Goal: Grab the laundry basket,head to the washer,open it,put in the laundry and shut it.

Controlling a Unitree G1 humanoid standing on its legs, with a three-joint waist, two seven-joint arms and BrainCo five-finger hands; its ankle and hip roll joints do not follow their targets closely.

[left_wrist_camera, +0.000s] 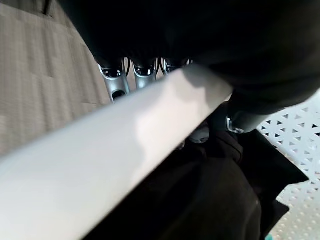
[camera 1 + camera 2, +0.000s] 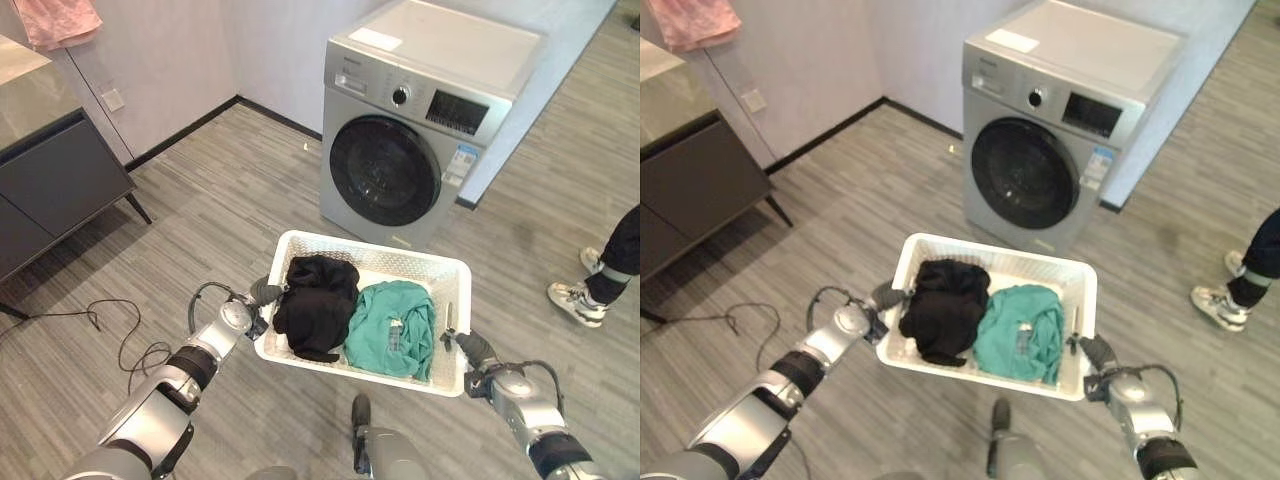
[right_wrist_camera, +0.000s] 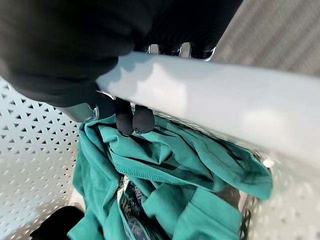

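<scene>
Head stereo pair looking down, sharing basket [image 2: 300, 243] and washer [image 2: 420, 130], wrist cameras pressed close (rim-level)

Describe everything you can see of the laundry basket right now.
The laundry basket is a white rectangular tub, plastic by its look, with perforated walls and a smooth rolled rim. It is carried roughly level above the wood-look floor, just short of the washer, whose round door is shut. The left hand and right hand each curl over a short-end rim. Inside lie a black garment and a teal garment.

Grey wood-plank floor [image 2: 230, 190], pale walls [image 2: 180, 60] with dark skirting — a dark cabinet [image 2: 50, 190] at left.
</scene>
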